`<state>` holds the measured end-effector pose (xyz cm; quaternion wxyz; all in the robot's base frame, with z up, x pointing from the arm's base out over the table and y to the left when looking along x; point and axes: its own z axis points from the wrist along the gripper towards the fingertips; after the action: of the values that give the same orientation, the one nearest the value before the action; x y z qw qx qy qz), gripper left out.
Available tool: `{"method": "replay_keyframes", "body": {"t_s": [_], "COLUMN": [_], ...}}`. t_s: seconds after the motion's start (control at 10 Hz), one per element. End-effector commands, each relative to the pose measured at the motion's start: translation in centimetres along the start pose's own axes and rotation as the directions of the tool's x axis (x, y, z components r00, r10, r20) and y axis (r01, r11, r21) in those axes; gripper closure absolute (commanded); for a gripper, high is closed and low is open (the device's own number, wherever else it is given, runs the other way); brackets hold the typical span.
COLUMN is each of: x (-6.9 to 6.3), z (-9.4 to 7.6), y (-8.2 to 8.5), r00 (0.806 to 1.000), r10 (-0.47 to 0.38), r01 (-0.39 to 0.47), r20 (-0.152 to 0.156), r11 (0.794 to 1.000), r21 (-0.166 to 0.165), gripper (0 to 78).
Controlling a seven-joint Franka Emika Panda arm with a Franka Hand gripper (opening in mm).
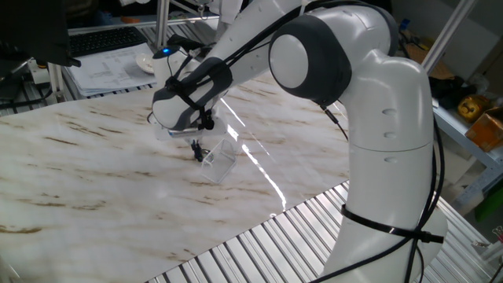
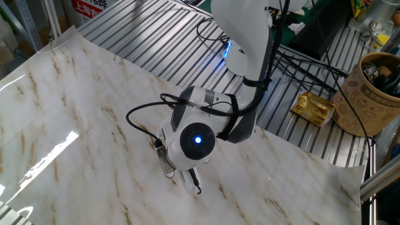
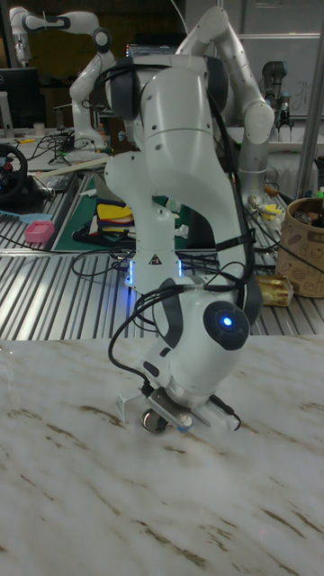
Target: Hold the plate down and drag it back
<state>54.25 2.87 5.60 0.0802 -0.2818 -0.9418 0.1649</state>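
Worktop (image 1: 78, 181) is a white marble-pattern sheet with brown veining and glare streaks, laid over ribbed metal slats (image 2: 156, 31) that show past its edges. Landmark: the clear plastic piece (image 1: 218, 159), standing upright on the marble.

Gripper (image 1: 196, 149) is low over the worktop, touching or just above the surface, right beside the clear plastic piece on its far-left side in one fixed view. Wrist and camera housing partly block the fingertips; the jaws are closed, cannot tell on what. Blue status light is lit on the wrist (image 2: 198, 140).

Plate (image 3: 155, 420): small round silvery disc on the marble directly beneath the gripper in the tall fixed view, under the metal bracket. Contact between jaws and plate not resolvable. Hidden by the wrist in both other views.

Room, relative to the clear plastic piece:
- well behind it, off the marble: a white shallow dish (image 1: 145, 62) next to papers (image 1: 106, 71) and a keyboard (image 1: 106, 39)
- across the slats on the arm-base side: a gold foil packet (image 2: 315, 107), then a brown patterned cup (image 2: 370, 94) stuffed with items
- background in the tall fixed view: a second white arm (image 3: 63, 36), a pink object (image 3: 39, 231), cable clutter
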Motion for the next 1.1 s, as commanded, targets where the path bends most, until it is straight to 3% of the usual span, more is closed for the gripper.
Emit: {"method": "replay_keyframes", "body": {"t_s": [0.1,0.8,0.9,1.0,1.1], "x": [-0.1,0.2,0.2,0.3,0.3], "z": [-0.6,-2.0,-2.0,-2.0,-2.1], "y": [0.5,1.8,1.8,1.7,1.7], "r00": [1.0,0.999,0.999,0.999,0.999], "r10": [0.005,0.006,-0.01,-0.024,-0.03], "r01": [-0.005,-0.01,0.007,0.023,0.029], "r20": [-0.006,-0.04,-0.038,-0.031,-0.033], "r11": [1.0,0.996,0.997,0.999,0.999], "r21": [-0.016,-0.089,-0.079,-0.036,-0.031], "gripper": [77.6,77.6,77.6,77.6,77.6]}}
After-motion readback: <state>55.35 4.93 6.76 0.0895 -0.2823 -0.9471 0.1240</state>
